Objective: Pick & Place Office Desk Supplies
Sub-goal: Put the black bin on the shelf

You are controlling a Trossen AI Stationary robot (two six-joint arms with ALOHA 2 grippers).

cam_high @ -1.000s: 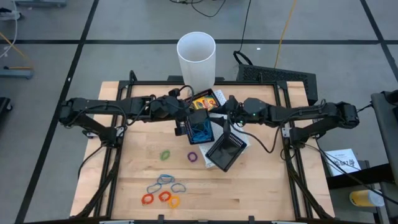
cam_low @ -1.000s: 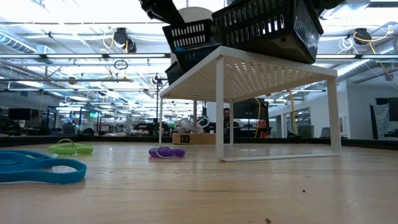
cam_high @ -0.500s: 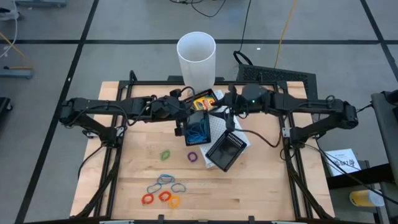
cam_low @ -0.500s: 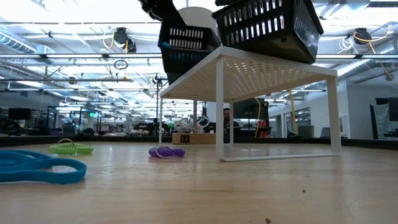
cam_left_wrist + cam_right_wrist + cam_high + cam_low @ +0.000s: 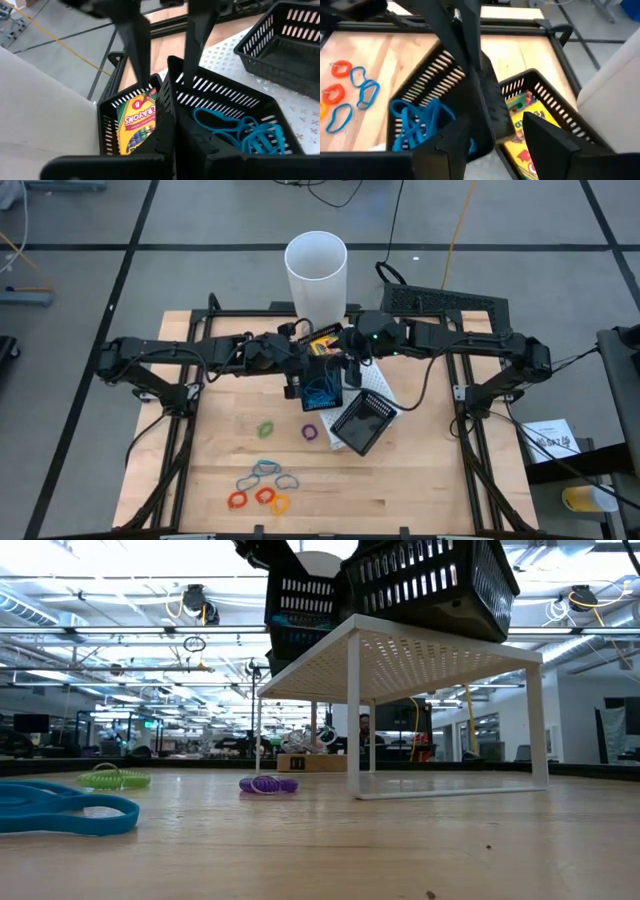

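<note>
Yellow-and-green crayon box (image 5: 326, 343) lies in black mesh tray compartment (image 5: 322, 366) on white perforated shelf (image 5: 377, 380), 12 o'clock part of bench (image 5: 420, 480). Blue rubber-band loops (image 5: 322, 392) fill next compartment.

Just changed:
- right claw (image 5: 348, 358) has swung in from 3 o'clock, now over crayon box, fingers apart, nothing held
- compartment, tilted a second ago, now tilts more steeply
- left claw (image 5: 298, 376) clamped tight on mesh wall

Meaning, likely: right claw grips rim of blue-band compartment next.

Loose coloured loops (image 5: 262, 485) wait at 7 o'clock.

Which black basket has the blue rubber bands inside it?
The middle basket, pinched by the left gripper. The one behind holds crayon boxes; the tilted one in front looks empty.
</note>
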